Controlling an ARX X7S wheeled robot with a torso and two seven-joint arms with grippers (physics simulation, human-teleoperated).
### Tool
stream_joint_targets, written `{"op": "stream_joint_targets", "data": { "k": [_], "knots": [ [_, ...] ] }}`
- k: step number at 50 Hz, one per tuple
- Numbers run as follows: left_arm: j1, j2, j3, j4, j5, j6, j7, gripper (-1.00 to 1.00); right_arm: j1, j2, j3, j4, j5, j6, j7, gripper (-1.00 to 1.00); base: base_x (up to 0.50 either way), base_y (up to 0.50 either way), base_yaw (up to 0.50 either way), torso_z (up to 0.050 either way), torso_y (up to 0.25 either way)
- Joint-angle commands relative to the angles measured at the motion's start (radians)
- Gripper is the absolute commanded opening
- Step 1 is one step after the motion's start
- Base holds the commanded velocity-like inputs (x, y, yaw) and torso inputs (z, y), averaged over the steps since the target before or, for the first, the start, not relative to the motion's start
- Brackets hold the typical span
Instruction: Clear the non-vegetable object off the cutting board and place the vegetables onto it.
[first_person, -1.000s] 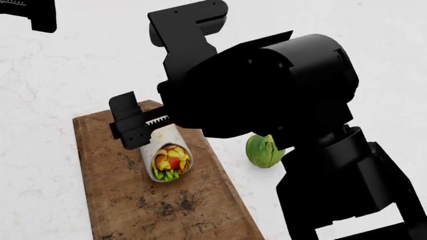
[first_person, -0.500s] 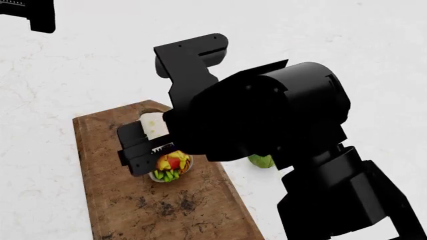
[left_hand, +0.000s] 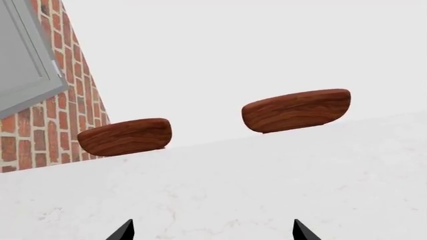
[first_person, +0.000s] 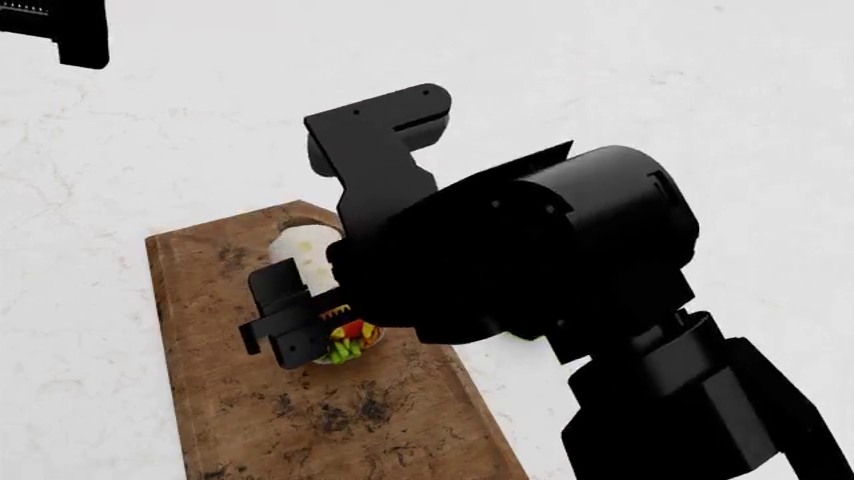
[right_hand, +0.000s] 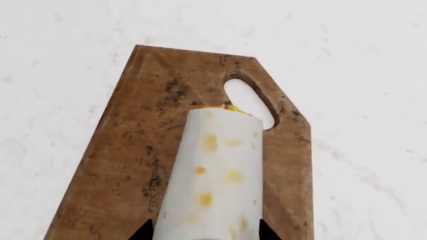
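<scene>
The tortilla wrap (first_person: 304, 246) lies on the worn brown cutting board (first_person: 214, 330), with its red, yellow and green filling toward me. My right gripper (first_person: 314, 325) is down over the filling end. In the right wrist view, the two fingertips of the right gripper (right_hand: 205, 232) press against both sides of the pale wrap (right_hand: 213, 170), above the board (right_hand: 133, 130) and its handle hole. The leafy green vegetable is hidden behind my right arm. My left gripper (left_hand: 212, 232) is open and empty over bare white counter, and shows at the far left in the head view (first_person: 60, 30).
My big black right arm (first_person: 561, 260) blocks the counter to the right of the board. Two brown wooden rounded shapes (left_hand: 297, 110) stand beyond the counter's far edge, with a brick wall (left_hand: 60, 115) behind them.
My right gripper has moved down and toward me along the wrap, from its far end to its filling end. My right arm now hides the leafy green vegetable that showed before.
</scene>
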Motion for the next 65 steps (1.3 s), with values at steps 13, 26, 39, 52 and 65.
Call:
{"op": "stream_joint_targets", "data": {
  "k": [13,26,39,52,65],
  "knots": [
    [0.008,0.013,-0.023,0.038,0.007,-0.013,0.017,1.00,0.056,0.033,0.062,-0.087,0.086,0.090,0.078,-1.00,0.00,0.00,0.00,0.000,0.000],
    [0.004,0.016,-0.018,0.032,0.005,-0.009,0.017,1.00,0.145,0.092,0.098,-0.086,0.135,0.118,0.109,-1.00,0.00,0.00,0.00,0.000,0.000],
    [-0.011,0.028,-0.013,0.028,0.003,-0.013,0.014,1.00,0.238,0.222,0.055,0.019,0.035,0.045,0.025,-1.00,0.00,0.00,0.00,0.000,0.000],
    [-0.016,0.029,-0.009,0.033,0.000,-0.018,0.013,1.00,0.203,0.310,0.081,0.031,0.030,0.021,0.058,-1.00,0.00,0.00,0.00,0.000,0.000],
    [-0.018,0.029,-0.005,0.023,-0.001,-0.012,0.014,1.00,0.102,0.415,0.158,-0.043,0.090,0.037,0.183,-1.00,0.00,0.00,0.00,0.000,0.000]
  ]
}}
